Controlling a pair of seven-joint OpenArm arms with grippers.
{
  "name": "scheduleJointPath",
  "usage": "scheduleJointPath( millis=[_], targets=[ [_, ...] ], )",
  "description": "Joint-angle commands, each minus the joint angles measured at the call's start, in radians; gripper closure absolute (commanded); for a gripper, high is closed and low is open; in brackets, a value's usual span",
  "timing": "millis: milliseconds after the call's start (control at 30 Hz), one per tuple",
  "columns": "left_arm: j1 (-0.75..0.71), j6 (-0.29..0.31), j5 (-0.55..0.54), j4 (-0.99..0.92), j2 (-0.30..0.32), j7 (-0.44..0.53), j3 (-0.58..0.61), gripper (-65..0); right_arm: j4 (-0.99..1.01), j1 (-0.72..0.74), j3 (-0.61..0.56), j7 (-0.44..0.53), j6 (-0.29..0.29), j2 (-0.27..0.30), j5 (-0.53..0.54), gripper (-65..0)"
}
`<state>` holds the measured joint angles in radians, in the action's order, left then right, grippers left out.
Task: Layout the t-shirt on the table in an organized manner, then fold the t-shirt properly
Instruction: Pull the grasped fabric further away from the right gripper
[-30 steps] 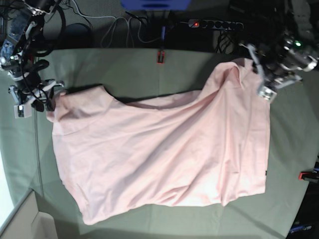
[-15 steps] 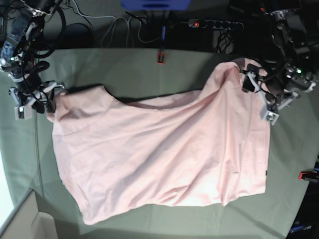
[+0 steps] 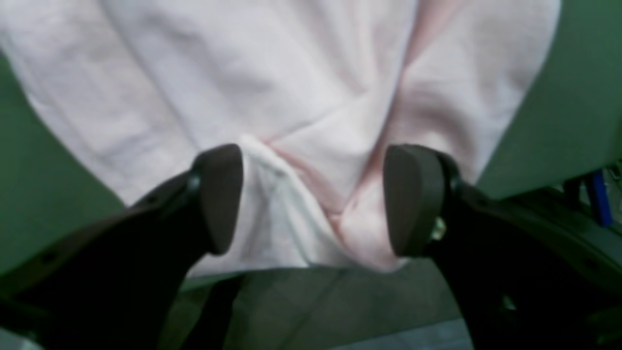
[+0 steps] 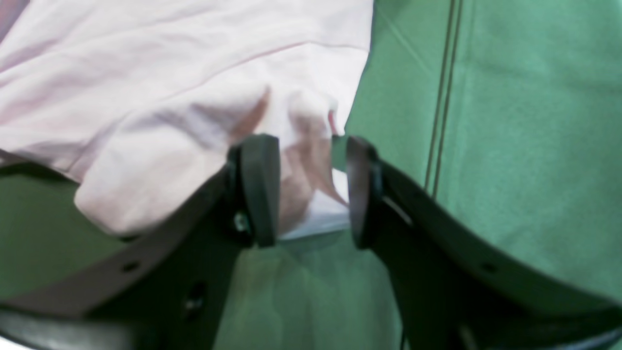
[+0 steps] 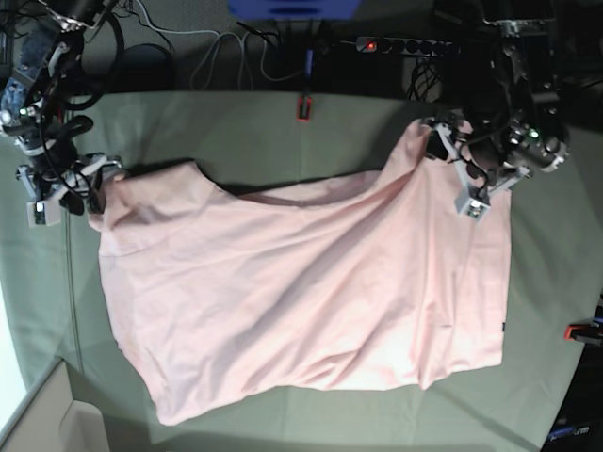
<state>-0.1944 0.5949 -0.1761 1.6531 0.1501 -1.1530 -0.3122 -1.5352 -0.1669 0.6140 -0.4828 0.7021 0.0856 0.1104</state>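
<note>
The light pink t-shirt (image 5: pixel 301 282) lies spread and creased across the grey-green table (image 5: pixel 254 132), plain side up. My left gripper (image 5: pixel 454 174) hovers over the shirt's far right corner. In the left wrist view it (image 3: pixel 313 201) stands open, its dark pads (image 3: pixel 218 199) straddling a bunched fold of the t-shirt (image 3: pixel 291 73) without pinching it. My right gripper (image 5: pixel 71 186) is at the shirt's far left corner. In the right wrist view it (image 4: pixel 308 192) is partly open around a gathered bit of the t-shirt (image 4: pixel 146 73), just above the table (image 4: pixel 510 121).
A red clamp (image 5: pixel 302 108) sits on the table's far edge and another (image 5: pixel 579 331) on the right edge. A power strip (image 5: pixel 405 45) and cables lie behind the table. A cardboard box (image 5: pixel 47 424) stands at the near left corner.
My left gripper has opened, come down over the shirt, and shifted left toward the far right corner. The right arm and the shirt's left corner have stayed put.
</note>
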Motion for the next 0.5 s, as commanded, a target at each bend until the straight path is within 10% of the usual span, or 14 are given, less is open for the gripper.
scheduleJointPath(
  millis=[0,467],
  targets=[
    [-0.01,-0.005,-0.004,0.011,0.019,0.005,-0.017,-44.0,-0.017,0.008,0.002,0.026,-0.004,0.021,0.016,-23.7],
    [-0.164,0.001,-0.006,0.04,0.027,0.003,-0.054,-41.4,-0.015,0.01,0.002,0.026,-0.004,0.021,0.016,-23.7]
  ],
)
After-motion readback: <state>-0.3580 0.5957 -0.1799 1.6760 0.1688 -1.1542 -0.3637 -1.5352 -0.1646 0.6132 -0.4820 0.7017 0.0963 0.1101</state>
